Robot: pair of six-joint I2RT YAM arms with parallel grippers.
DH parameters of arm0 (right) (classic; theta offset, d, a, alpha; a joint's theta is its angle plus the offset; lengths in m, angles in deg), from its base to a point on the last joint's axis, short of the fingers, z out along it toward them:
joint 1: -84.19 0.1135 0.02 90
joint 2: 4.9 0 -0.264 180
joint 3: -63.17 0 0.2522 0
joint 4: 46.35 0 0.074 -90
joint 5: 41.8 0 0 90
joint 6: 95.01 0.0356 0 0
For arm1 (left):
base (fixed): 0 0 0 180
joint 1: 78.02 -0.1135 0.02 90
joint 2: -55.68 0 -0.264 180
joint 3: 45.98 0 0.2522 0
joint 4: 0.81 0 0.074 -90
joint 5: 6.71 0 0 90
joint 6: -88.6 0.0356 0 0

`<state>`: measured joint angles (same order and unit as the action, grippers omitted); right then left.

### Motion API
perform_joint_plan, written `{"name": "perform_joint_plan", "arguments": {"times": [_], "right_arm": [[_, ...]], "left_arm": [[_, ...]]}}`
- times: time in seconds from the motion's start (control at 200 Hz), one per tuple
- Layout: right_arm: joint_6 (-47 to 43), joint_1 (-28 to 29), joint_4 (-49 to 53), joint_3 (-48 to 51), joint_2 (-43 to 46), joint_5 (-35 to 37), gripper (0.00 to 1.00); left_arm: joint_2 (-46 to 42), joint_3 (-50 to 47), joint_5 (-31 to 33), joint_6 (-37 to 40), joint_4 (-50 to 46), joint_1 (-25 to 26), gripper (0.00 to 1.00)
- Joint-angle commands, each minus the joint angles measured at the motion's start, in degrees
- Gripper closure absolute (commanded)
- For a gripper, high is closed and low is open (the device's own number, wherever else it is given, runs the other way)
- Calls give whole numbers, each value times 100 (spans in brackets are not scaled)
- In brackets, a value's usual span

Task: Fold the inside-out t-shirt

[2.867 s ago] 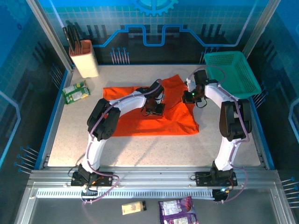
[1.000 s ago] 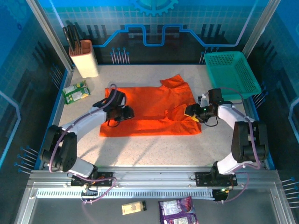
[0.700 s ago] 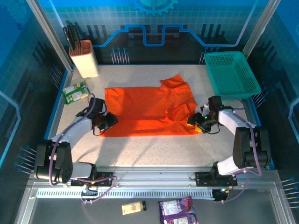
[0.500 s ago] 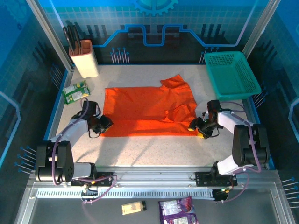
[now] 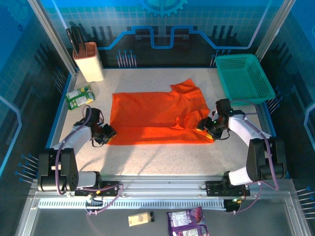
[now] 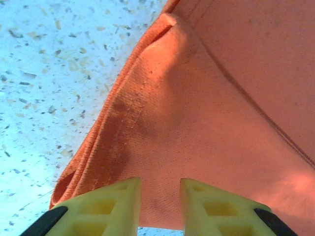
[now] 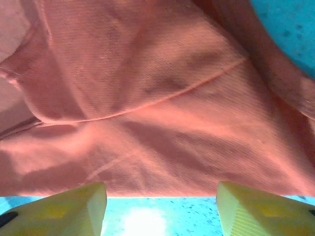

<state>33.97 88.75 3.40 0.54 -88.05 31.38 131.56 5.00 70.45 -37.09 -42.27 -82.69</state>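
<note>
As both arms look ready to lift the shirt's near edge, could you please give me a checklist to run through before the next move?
1. Is the t-shirt spread on the table? Ok, though a flap sticks out at its far right corner.
2. Is the left claw at the near left corner? Ok.
3. Does the left claw hold the cloth? Cannot tell; its fingers stand close together over the edge.
4. Does the right claw hold the cloth? Not ok; it is wide open, and the edge lies ungripped between its spread fingers.
5. Is the teal basket clear of the t-shirt? Ok, they lie apart.
</note>
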Motion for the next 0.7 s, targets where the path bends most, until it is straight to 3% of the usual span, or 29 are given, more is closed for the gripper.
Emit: {"name": "perform_joint_plan", "arguments": {"times": [0.0,0.11,0.36,0.695], "right_arm": [[-70,67,5,-330,-429,-174,38],[-22,12,-18,-374,-740,153,38],[726,-163,-204,235,-843,747,41],[1497,-38,156,1317,508,1007,41]], "left_arm": [[254,27,-89,38,-50,-39,72],[507,-52,-129,-56,61,-42,72],[793,-214,654,-587,-310,-77,68],[-488,-872,823,-1121,-771,-95,63]]}}
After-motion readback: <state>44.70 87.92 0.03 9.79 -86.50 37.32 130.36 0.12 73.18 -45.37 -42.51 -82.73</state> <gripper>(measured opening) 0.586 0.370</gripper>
